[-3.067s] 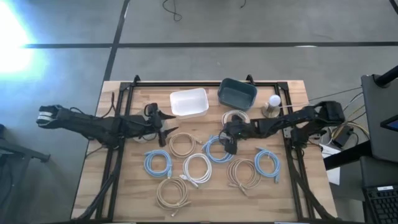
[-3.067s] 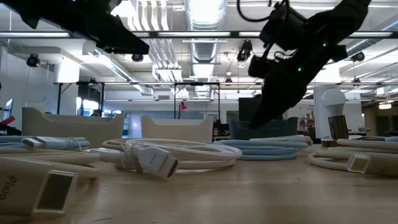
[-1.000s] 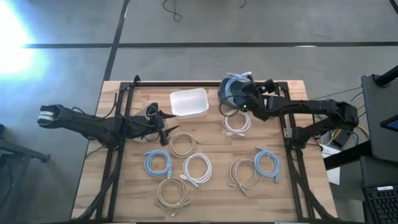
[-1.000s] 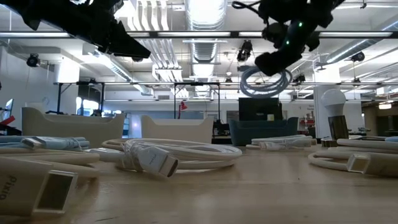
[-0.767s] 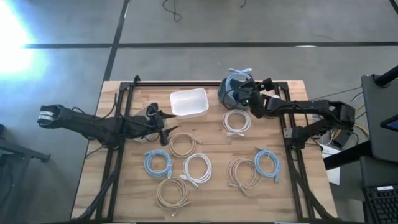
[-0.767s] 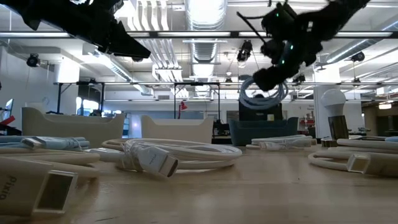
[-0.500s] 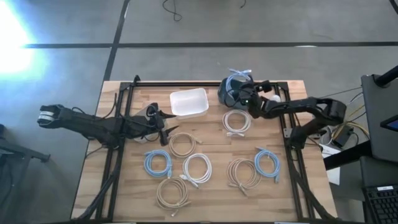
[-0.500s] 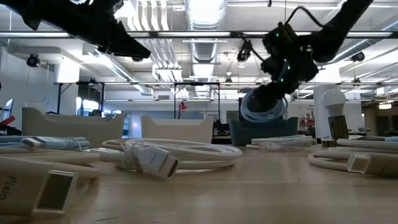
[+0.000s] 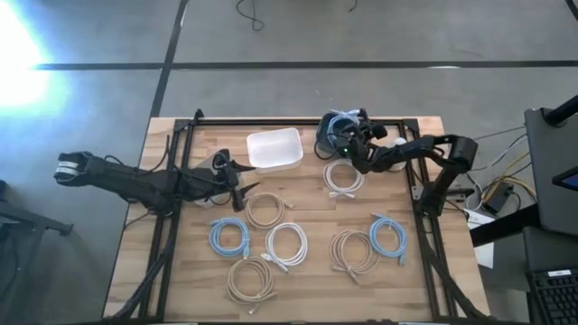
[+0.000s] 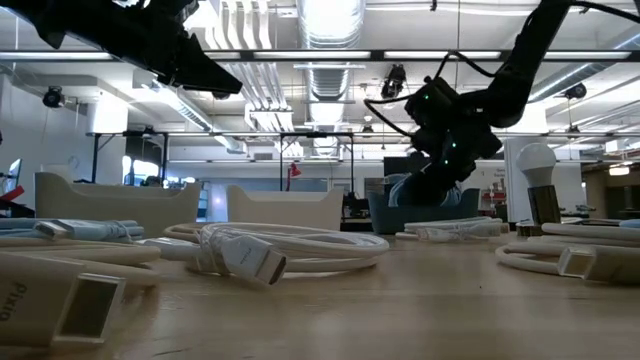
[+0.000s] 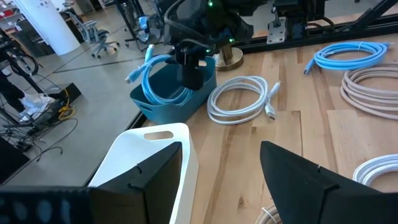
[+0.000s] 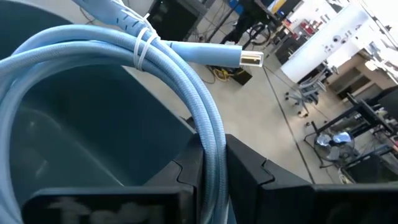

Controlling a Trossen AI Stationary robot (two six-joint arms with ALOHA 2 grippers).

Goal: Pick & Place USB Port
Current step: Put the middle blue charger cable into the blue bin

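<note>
A light-blue coiled cable (image 11: 163, 82) stands inside the dark teal bin (image 11: 163, 111) at the table's far side, its plug end (image 12: 250, 59) sticking up above the rim. My right gripper (image 9: 347, 144) hangs over that bin, shut on the coil. My left gripper (image 11: 224, 180) waits open above the table's left half, near the white bin (image 9: 275, 149), touching nothing. A white coil (image 9: 344, 177) lies flat on the wood just in front of the teal bin. My right gripper pinches one side of the coil's bundled strands (image 12: 210, 146) between its two fingers, a little below the white tie (image 12: 142, 45). The fingers come slanting down from above and from the table's right. The coil stands on edge, its lower part down in the bin.
Several more coils lie on the near half of the table: beige (image 9: 265, 209), blue (image 9: 228, 236), white (image 9: 286, 244), beige (image 9: 249, 280), beige (image 9: 353, 251), blue (image 9: 387, 237). A white bulb on a stand (image 10: 540, 190) is at the far right, beside the teal bin.
My right gripper has come down with the blue coil from above the teal bin, shifting slightly toward the table's left. The coil, which hung clear over the bin, now sits down inside it.
</note>
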